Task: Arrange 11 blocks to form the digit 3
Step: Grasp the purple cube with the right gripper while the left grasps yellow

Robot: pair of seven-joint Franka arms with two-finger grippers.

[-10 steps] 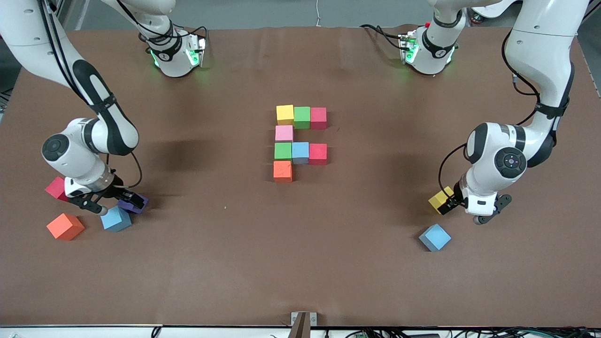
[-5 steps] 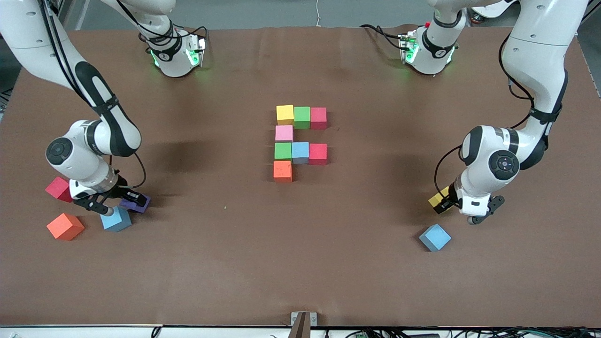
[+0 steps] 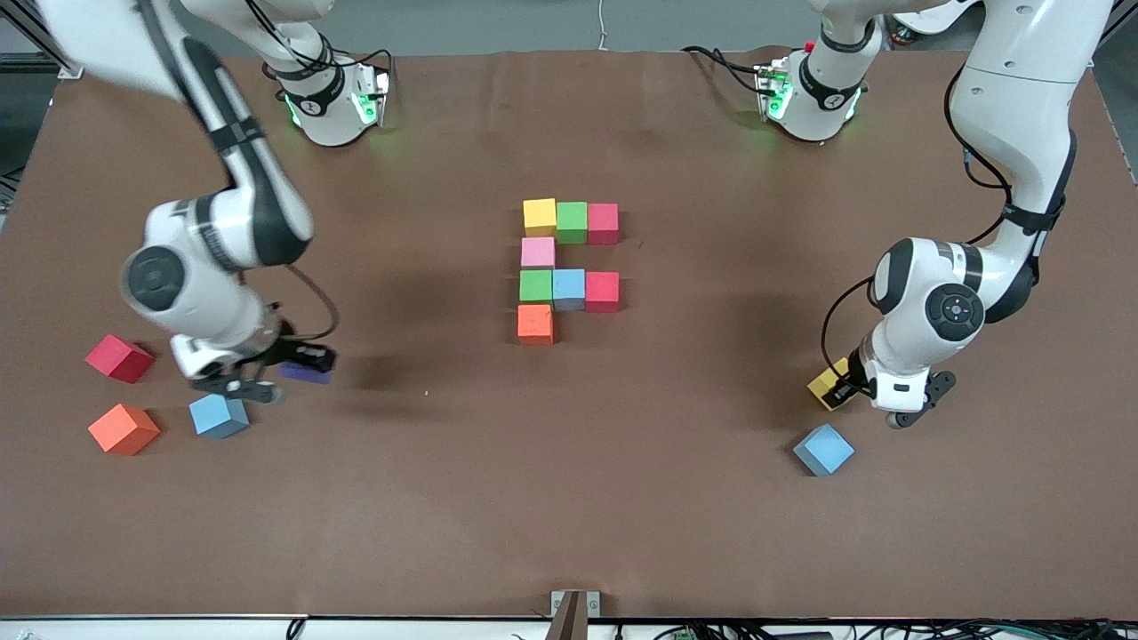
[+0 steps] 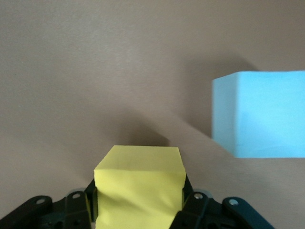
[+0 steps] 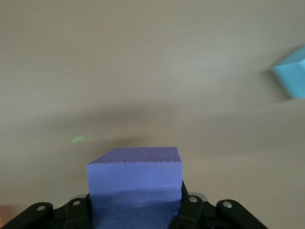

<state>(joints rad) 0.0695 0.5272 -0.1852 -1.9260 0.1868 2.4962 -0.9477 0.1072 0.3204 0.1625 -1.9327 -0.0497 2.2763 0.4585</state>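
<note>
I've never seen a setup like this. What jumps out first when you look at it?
Mid-table sits a half-built figure of coloured cubes, with two bars of three done. Toward the right arm's end, the right gripper is shut on a purple cube above the table, with loose red, orange and blue cubes nearby. At the left arm's end, the left gripper is shut on a yellow cube, beside a blue cube.

Matt foam purple block (image 5: 135, 183), finely grainy; smooth brown table (image 3: 569, 498) covering.
</note>
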